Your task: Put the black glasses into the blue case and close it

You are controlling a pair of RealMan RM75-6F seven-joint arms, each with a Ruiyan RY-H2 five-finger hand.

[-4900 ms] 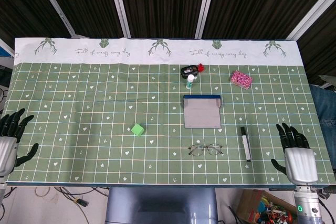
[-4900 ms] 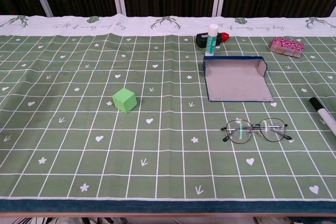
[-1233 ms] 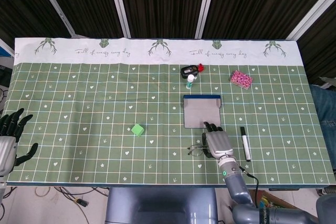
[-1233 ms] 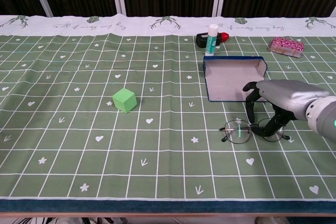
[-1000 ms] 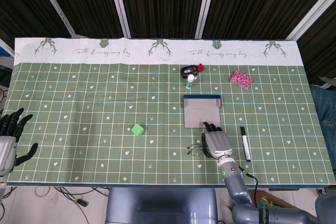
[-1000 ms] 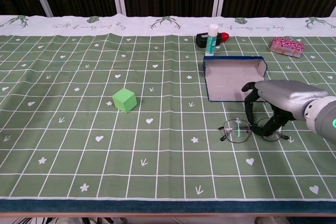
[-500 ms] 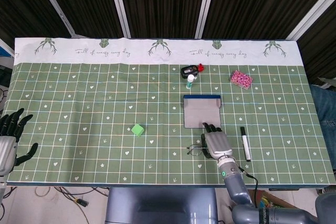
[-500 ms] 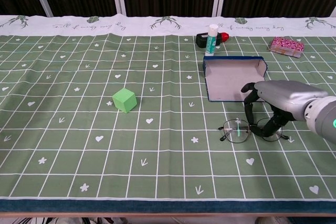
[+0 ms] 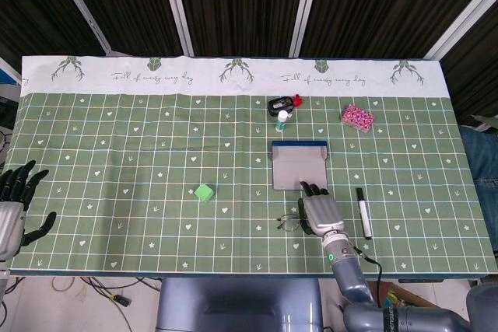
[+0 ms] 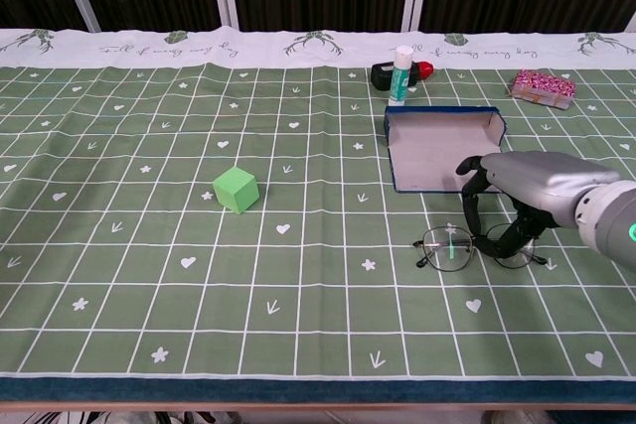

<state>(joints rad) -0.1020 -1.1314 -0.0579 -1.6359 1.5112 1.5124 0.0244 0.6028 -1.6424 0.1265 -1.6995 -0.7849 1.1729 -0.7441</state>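
The black thin-framed glasses [image 10: 447, 248] lie on the green cloth just in front of the blue case [image 10: 442, 156], which lies open with its grey lining up. My right hand [image 10: 532, 191] is lowered over the glasses' right half, a finger and the thumb pinching around the bridge while the frame still touches the table. In the head view the right hand [image 9: 319, 211] covers most of the glasses [image 9: 288, 223], just below the case [image 9: 299, 167]. My left hand [image 9: 15, 207] hangs above the table's left edge, fingers spread, holding nothing.
A black marker [image 9: 363, 212] lies right of my right hand. A green cube [image 10: 236, 189] sits left of centre. Behind the case stand a glue stick [image 10: 400, 74] and a black and red item [image 9: 278, 104]; a pink box [image 10: 542, 87] lies far right.
My right hand came in from the table's right edge onto the glasses. Over the last second the glasses slid slightly left under its fingers. The left hand has stayed put.
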